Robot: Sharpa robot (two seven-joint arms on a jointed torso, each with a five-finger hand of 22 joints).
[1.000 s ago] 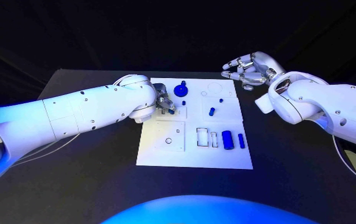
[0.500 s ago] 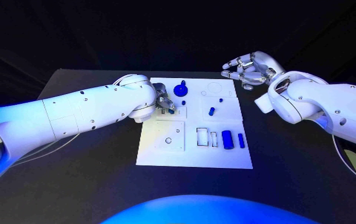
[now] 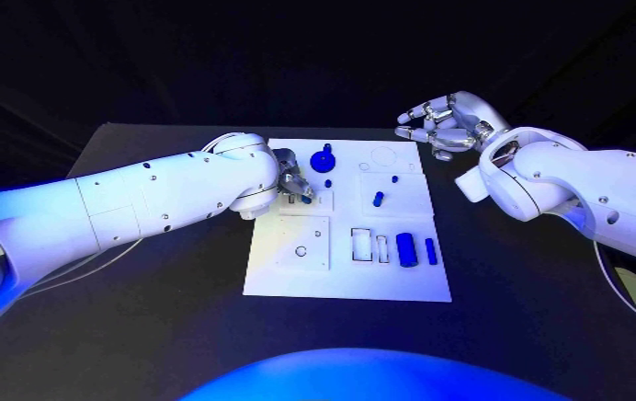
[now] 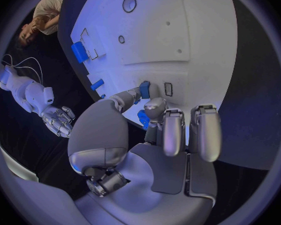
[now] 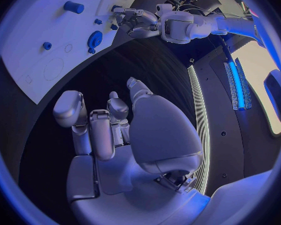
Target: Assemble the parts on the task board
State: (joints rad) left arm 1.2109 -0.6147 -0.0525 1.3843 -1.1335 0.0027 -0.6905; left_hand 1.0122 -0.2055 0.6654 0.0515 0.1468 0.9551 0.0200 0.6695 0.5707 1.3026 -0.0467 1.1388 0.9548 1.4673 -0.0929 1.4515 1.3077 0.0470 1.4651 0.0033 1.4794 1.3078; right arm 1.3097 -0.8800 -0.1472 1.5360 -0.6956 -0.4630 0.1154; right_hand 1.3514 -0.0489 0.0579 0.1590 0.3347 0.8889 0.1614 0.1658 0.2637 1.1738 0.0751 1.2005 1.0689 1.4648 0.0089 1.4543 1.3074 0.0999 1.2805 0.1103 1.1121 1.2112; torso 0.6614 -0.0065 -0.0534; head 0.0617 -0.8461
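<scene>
The white task board (image 3: 299,277) lies mid-table. My left hand (image 3: 293,183) hovers over the board's left side and pinches a small blue part (image 4: 145,89) between thumb and a finger, just beside a small rectangular slot (image 4: 168,89). The same part (image 3: 308,198) peeks out under the fingers in the head view. On the board are a blue gear (image 3: 323,159), a short blue peg (image 3: 378,200), a blue cylinder (image 3: 405,249) and a thin blue bar (image 3: 431,252). My right hand (image 3: 444,125) hangs above the board's far right corner, fingers loosely bent and apart, holding nothing.
Black table (image 3: 159,327) surrounds the board on all sides. My left arm (image 3: 146,199) lies across the table's left half. Empty cut-outs (image 3: 362,245) sit beside the blue cylinder. In the right wrist view, the board (image 5: 34,45) and gear (image 5: 94,37) lie beyond my right hand (image 5: 109,125).
</scene>
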